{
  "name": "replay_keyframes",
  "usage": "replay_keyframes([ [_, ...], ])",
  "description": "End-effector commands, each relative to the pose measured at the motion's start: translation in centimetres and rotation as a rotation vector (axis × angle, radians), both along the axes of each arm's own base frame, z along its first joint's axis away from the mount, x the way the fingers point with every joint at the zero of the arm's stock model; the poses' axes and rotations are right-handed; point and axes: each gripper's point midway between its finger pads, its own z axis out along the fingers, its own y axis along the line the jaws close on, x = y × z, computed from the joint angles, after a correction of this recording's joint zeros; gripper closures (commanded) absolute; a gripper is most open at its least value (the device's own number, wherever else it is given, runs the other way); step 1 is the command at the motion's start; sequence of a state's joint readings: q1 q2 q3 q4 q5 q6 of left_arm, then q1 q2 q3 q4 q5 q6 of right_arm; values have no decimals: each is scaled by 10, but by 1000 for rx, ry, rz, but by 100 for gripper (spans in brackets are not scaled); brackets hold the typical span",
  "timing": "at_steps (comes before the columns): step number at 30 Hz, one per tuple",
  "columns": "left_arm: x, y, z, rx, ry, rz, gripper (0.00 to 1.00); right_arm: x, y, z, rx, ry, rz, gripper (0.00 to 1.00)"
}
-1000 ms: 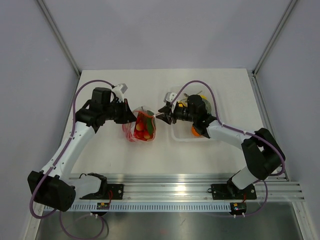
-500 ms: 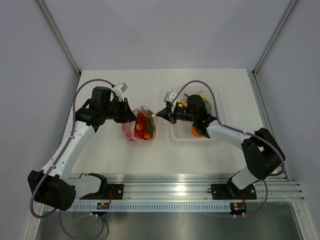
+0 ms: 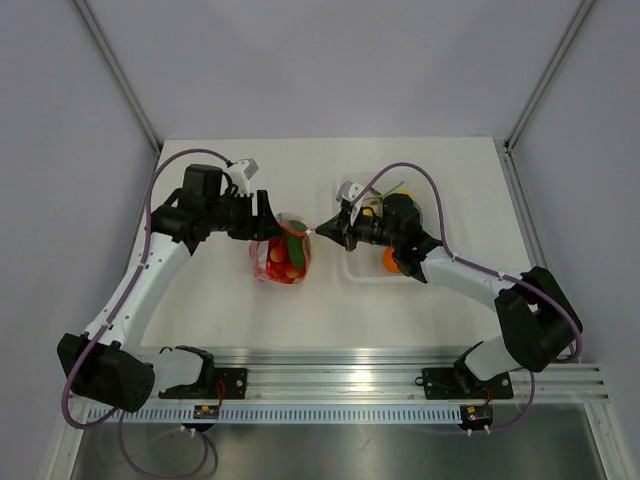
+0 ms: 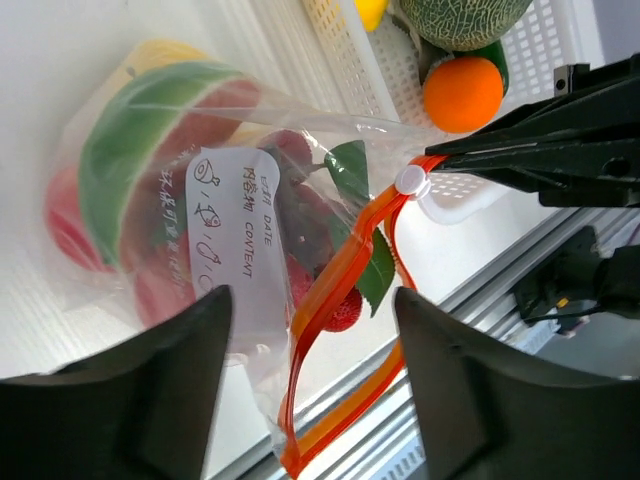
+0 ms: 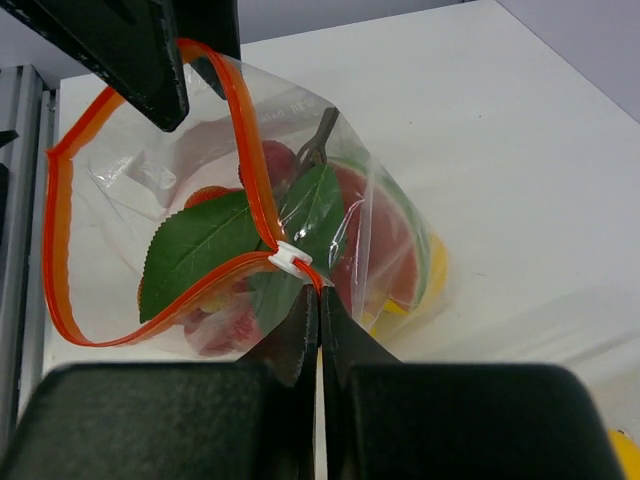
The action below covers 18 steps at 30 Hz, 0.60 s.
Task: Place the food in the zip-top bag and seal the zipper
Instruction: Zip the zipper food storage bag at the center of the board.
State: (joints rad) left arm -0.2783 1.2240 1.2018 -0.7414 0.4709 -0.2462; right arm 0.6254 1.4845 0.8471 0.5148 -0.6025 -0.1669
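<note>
The zip-top bag (image 3: 281, 256) lies mid-table between both arms, holding food: a watermelon slice (image 4: 150, 140), red berries (image 4: 345, 312) and green leaves (image 5: 200, 250). Its orange zipper (image 4: 345, 270) gapes in a loop, with the white slider (image 5: 288, 258) at the right end. My right gripper (image 5: 320, 292) is shut on the zipper's end just past the slider, seen also from above (image 3: 318, 231). My left gripper (image 4: 310, 295) stands open, its fingers (image 4: 180, 350) astride the zipper's other end without touching it. More food, an orange (image 4: 462, 92) and a melon (image 4: 460, 15), rests in the tray.
A white perforated tray (image 3: 365, 277) sits right of the bag under my right arm. The aluminium rail (image 3: 380, 360) runs along the table's near edge. Grey walls close the back and sides.
My left gripper has opened and let go of the bag's zipper edge. My right gripper closed on the zipper end by the slider and stays shut.
</note>
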Motion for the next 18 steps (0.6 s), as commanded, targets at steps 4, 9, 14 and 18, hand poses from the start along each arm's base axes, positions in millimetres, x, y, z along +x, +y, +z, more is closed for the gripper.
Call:
replay_keyframes([
  [4, 12, 17, 52, 71, -212, 20, 15, -7, 7, 58, 117, 28, 32, 100],
  [9, 17, 35, 81, 118, -347, 106, 4, -17, 6, 66, 140, 78, 55, 100],
  [14, 11, 28, 98, 101, -469, 68, 3, -23, 5, 71, 133, 131, 66, 100],
  [18, 10, 12, 93, 146, -545, 33, 4, -26, 4, 75, 138, 137, 64, 100],
])
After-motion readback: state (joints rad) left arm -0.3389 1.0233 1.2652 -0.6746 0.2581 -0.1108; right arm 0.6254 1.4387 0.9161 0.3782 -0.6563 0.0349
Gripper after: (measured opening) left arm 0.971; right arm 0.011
